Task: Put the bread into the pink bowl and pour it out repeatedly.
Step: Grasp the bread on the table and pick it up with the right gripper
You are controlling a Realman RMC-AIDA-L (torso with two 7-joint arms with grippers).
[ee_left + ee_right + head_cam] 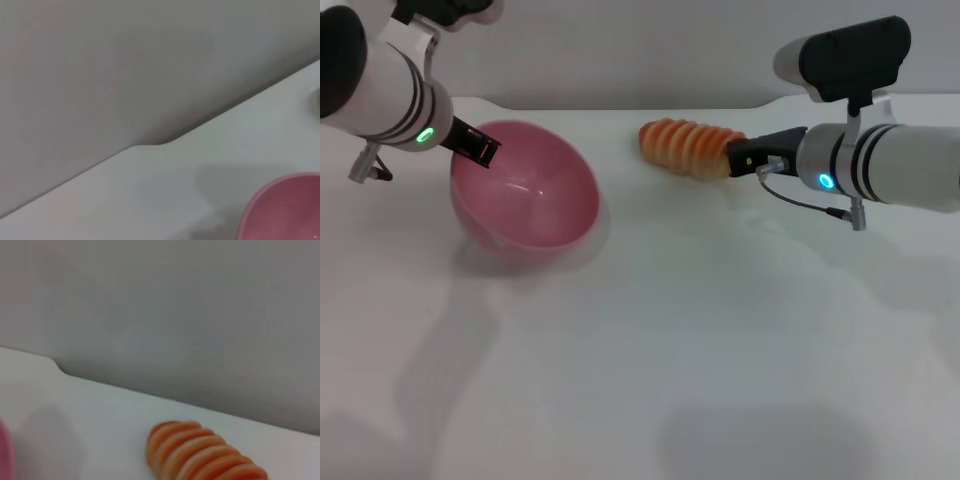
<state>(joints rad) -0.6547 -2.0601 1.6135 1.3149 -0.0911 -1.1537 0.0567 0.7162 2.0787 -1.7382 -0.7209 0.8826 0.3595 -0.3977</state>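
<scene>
The pink bowl (525, 187) sits at the table's left, tipped so its glossy inside faces forward and right; it holds nothing. My left gripper (476, 146) is shut on its far-left rim. The bowl's rim also shows in the left wrist view (280, 210). The bread (686, 147), an orange ridged loaf, is to the right of the bowl near the table's back edge. My right gripper (748, 157) is shut on its right end. In the right wrist view the bread (205, 455) is close, and a sliver of the pink bowl (3, 450) shows at the left edge.
The white table (650, 340) stretches bare toward me. Its back edge (620, 105) has a stepped notch against a grey wall. Both arms reach in from the sides.
</scene>
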